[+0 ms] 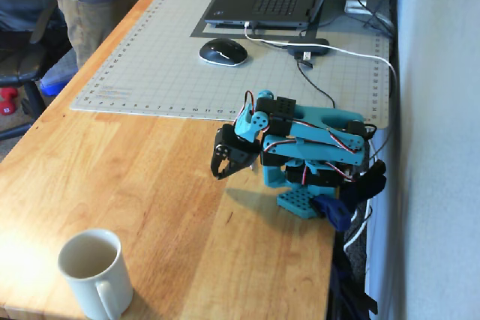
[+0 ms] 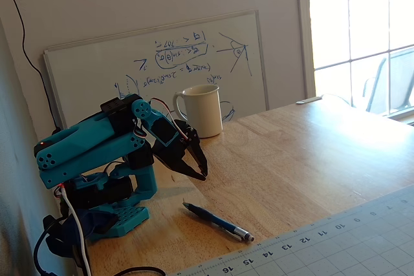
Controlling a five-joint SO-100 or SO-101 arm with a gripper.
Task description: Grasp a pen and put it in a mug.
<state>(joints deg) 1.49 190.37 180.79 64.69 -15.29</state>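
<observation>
Blue scrawl — whiteboard (image 2: 155, 63) behind mug (image 2: 202, 110)

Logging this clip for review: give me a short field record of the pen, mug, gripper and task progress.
pen: lies flat on the wood table, near the cutting mat's edge, below the gripper; hidden in the other fixed view
mug: upright, looks empty, apart from the arm
gripper: raised off the table, jaws close together, holding nothing
progress: pen not yet grasped
</observation>
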